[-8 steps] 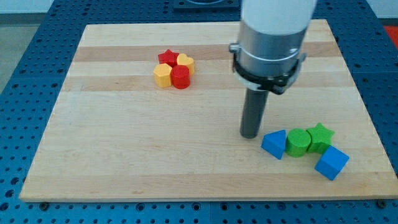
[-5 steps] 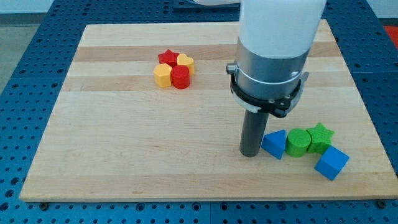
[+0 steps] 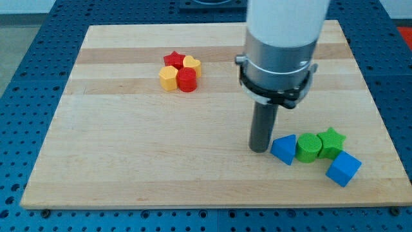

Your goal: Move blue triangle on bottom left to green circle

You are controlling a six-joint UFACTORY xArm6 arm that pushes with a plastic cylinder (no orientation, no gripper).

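The blue triangle (image 3: 284, 149) lies at the lower right of the wooden board (image 3: 129, 154), its right side touching the green circle (image 3: 308, 147). A green star (image 3: 331, 141) touches the circle's right side. A blue cube (image 3: 343, 169) sits just below the star. My tip (image 3: 260, 149) stands on the board right beside the blue triangle's left edge, touching it or nearly so.
A tight cluster sits at the upper left of the board: a red star (image 3: 173, 60), a yellow heart (image 3: 192, 64), a yellow hexagon (image 3: 168, 78) and a red circle (image 3: 187, 80). The board lies on a blue perforated table (image 3: 26, 51).
My tip went down toward the view's bottom beside the blue triangle, then came back up a little. No block has visibly moved.
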